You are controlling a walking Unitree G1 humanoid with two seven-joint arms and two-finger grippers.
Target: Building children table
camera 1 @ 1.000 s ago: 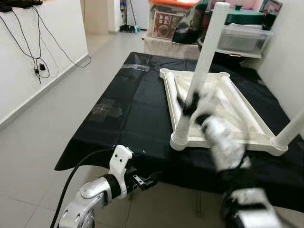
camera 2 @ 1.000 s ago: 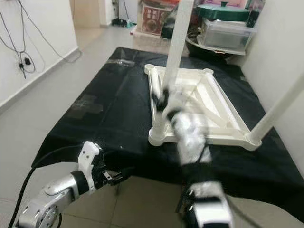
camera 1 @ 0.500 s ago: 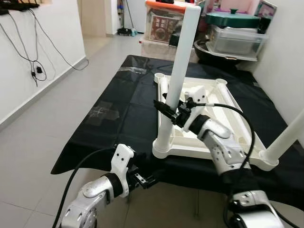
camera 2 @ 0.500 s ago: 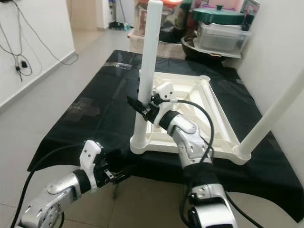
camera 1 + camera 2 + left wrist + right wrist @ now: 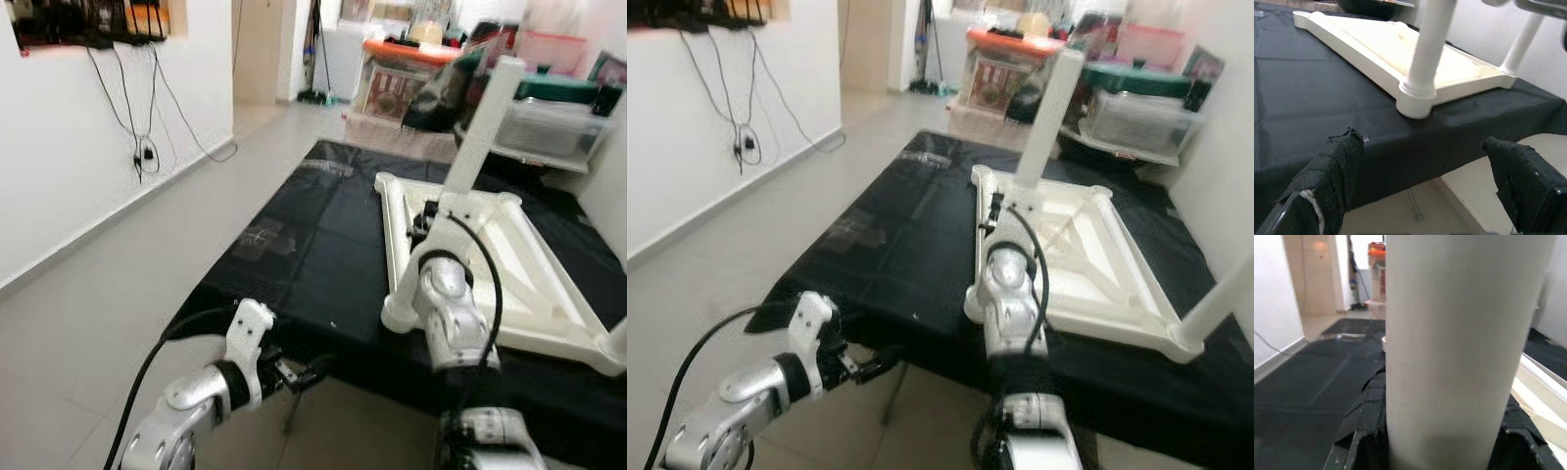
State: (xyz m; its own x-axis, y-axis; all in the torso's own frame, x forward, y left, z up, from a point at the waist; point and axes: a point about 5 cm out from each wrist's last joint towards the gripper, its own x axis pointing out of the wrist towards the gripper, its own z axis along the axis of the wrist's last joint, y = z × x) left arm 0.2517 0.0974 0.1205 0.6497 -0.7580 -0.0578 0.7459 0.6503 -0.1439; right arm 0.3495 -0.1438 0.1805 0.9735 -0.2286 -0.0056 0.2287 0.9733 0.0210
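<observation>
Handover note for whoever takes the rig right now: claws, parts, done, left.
Right claw: shut on the white leg, standing at a corner of the upturned tabletop frame on the black-covered table.
Left claw: open, idle, low at the table's near edge.
Done: second leg stands at another corner.
Left: whether the held leg is fully seated cannot be told; other corner sockets look unfilled.

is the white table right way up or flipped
Flipped: the white table lies top-down on the black cloth, legs pointing up.
</observation>
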